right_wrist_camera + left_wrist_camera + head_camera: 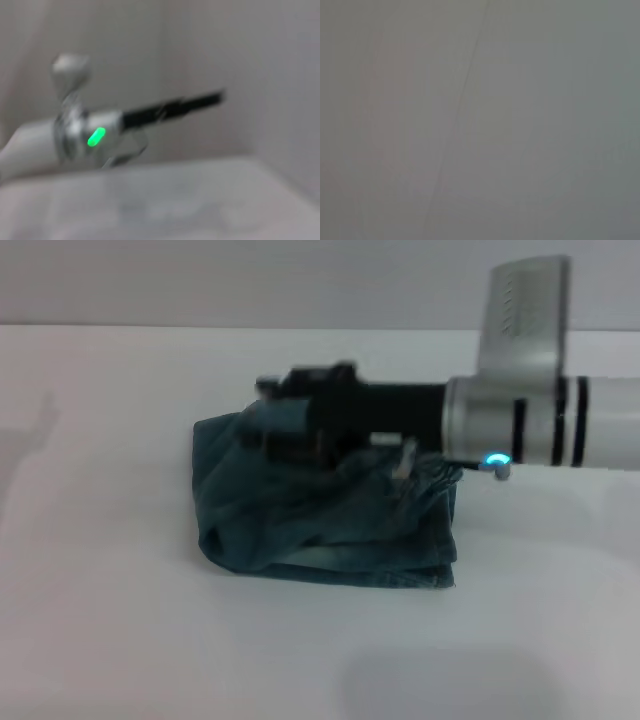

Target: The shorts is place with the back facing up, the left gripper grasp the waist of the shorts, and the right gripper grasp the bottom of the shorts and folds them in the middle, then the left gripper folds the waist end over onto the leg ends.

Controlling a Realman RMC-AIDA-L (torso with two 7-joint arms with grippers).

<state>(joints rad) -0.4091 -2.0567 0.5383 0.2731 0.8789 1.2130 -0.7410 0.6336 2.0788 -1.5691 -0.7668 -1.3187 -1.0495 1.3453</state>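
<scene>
While shorts [325,525] lie bunched in compact folded bundle mid-counter [100,620], you can judge folds largely done. Right gripper [275,400] hovers over bundle's far edge; its jaws are part open. Left gripper [200,101] raised off counter, jaws unclear. Left: retract, check neatness.

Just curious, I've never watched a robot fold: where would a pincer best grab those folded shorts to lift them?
Probably the near edge of the shorts, approached from the robot's side: the layers stack there. The right pincer already covers the far edge.
</scene>
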